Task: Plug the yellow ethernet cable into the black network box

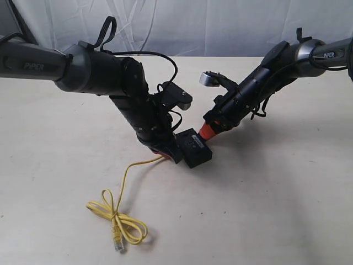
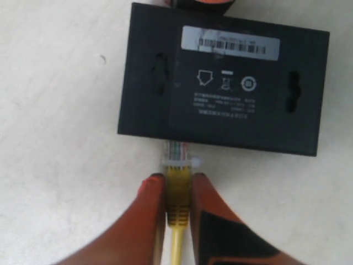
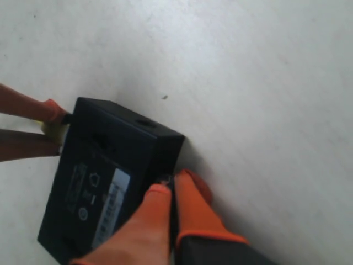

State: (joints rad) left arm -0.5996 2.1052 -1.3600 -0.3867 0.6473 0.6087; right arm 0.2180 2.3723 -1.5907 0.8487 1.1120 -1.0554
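The black network box (image 1: 196,148) lies flat mid-table, label side up (image 2: 220,83). My left gripper (image 2: 177,181) is shut on the yellow ethernet cable (image 2: 179,199) at the boot just behind its clear plug (image 2: 177,154). The plug's tip meets the box's near side; how deep it sits I cannot tell. The rest of the cable (image 1: 118,218) trails toward the front and coils there, its free plug lying loose. My right gripper (image 3: 175,187) is shut, its orange fingertips (image 3: 190,185) pressed against the opposite side of the box (image 3: 105,182). Nothing shows between them.
The beige tabletop (image 1: 276,210) carries only the box and the cable. A white cloth backdrop (image 1: 220,22) hangs behind the table. Both black arms lean in over the middle, and the left arm (image 1: 132,105) hides part of the box.
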